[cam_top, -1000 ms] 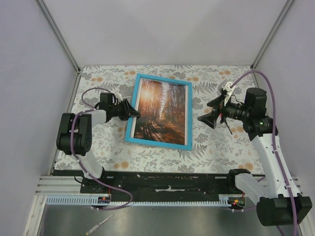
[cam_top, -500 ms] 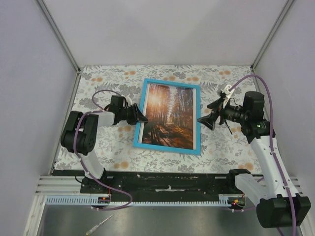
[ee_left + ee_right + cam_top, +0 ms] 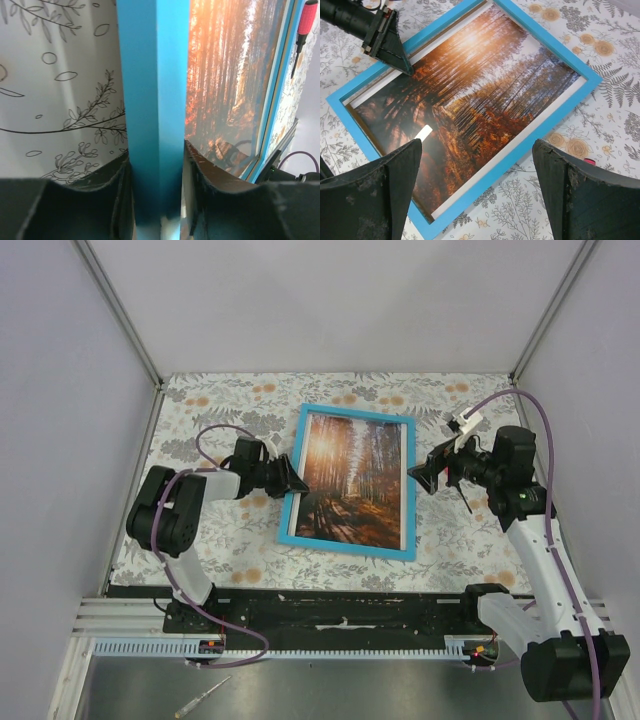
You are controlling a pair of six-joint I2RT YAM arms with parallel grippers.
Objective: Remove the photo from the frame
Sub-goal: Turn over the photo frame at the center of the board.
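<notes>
Dead centre of the worktop (image 3: 220, 540) lies the frame (image 3: 345, 546), bright blue and slightly askew on the floral cover (image 3: 450, 540). The photo (image 3: 355, 475) sits inside it, face up, its forest path glowing orange.

The left claw (image 3: 298, 480) is pinching the frame's left rail. The wrist view shows the blue bar running straight up between the two fingers, with a pad against each side. The right claw (image 3: 425, 475) hangs just beside the right rail, spread wide with nothing between its fingers, looking down over the whole print.

On handling, the frame looks thin, stiff and light, so a pinch on one rail should be enough to steady it. A hard twist could rack the corners, though. The photo reads as a flat, board-backed print, rigid enough to come out in one piece. Its face is glossy, which means slippery and easy to mark. The place to take it looks like the thin white edge or a corner, not the picture itself.

There's plenty of room. Open cover rings the frame on every side, and the enclosure walls (image 3: 80, 440) stand well apart. One thing to watch is a red-handled tool (image 3: 305, 22) showing beyond the far rail.
</notes>
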